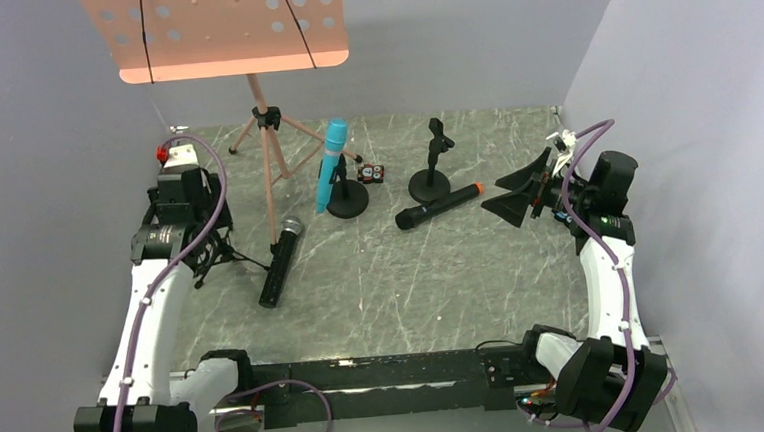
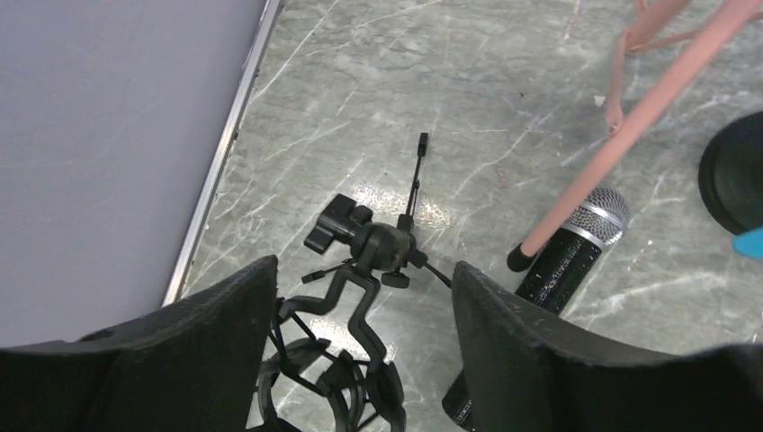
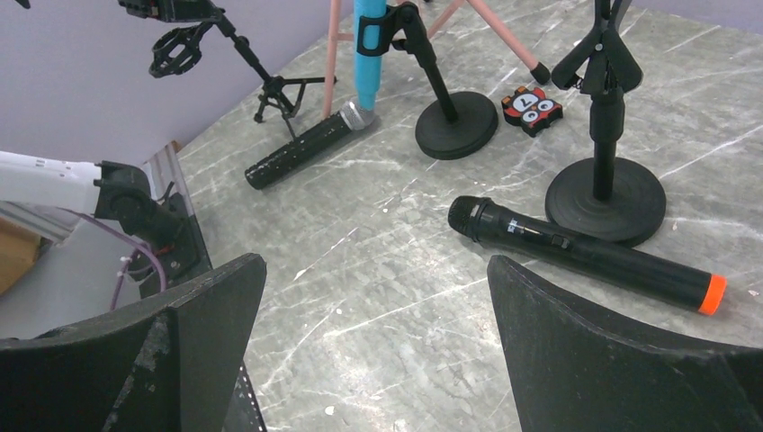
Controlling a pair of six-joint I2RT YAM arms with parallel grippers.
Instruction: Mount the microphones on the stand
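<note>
By my reckoning, one of three is done. Nearest, at nine o'clock on the table, the silver-headed mic lies loose beside a tripod stand, which the open left hand straddles. At two o'clock the orange-tipped mic lies before an empty stand. The right hand is open and empty. Farthest, at eleven, the blue mic sits clipped in.

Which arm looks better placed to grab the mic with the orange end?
Right. The right gripper, open, faces the orange-ended mic lying beside it; the left gripper hovers over a tripod stand across the table.
</note>
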